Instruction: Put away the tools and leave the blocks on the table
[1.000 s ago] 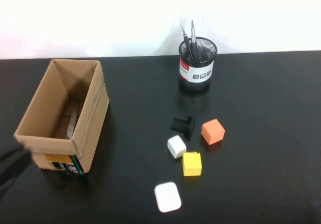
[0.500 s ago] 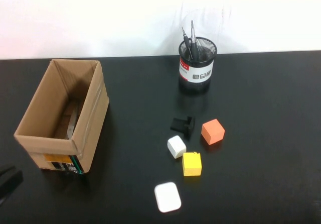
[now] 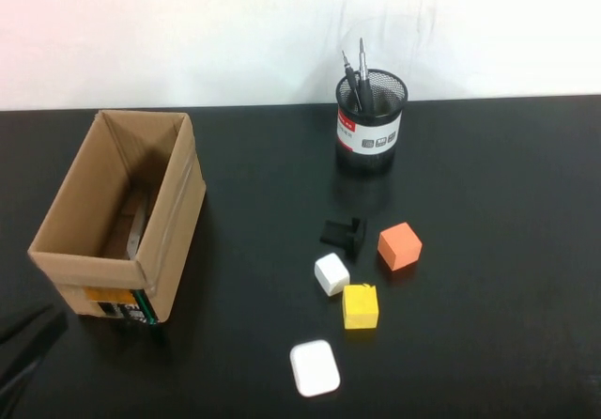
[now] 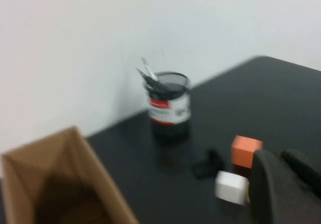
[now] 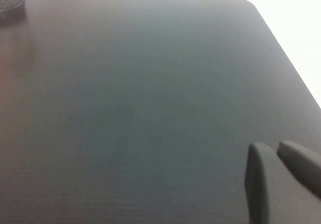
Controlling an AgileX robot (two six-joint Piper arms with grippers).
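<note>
Two thin screwdrivers [image 3: 355, 73] stand in a black mesh cup [image 3: 369, 123] at the back of the table [image 3: 498, 175]. The orange block [image 3: 399, 246], white block [image 3: 331, 273] and yellow block [image 3: 360, 306] lie close together in the middle. My left gripper [image 3: 26, 346] is shut and empty at the near left corner, below the cardboard box; its wrist view shows the left gripper [image 4: 280, 157] before the orange block [image 4: 245, 150] and white block [image 4: 230, 186]. My right gripper [image 5: 273, 148] is shut over bare tabletop, out of the high view. No scissors show.
An open cardboard box [image 3: 174, 222] stands at the left with something dim lying inside. A small black T-shaped piece [image 3: 344, 233] lies behind the blocks. A flat white rounded case [image 3: 315, 368] lies near the front edge.
The left gripper has shifted at the near left corner and now reaches a little further into the high view. Nothing on the table has moved.
</note>
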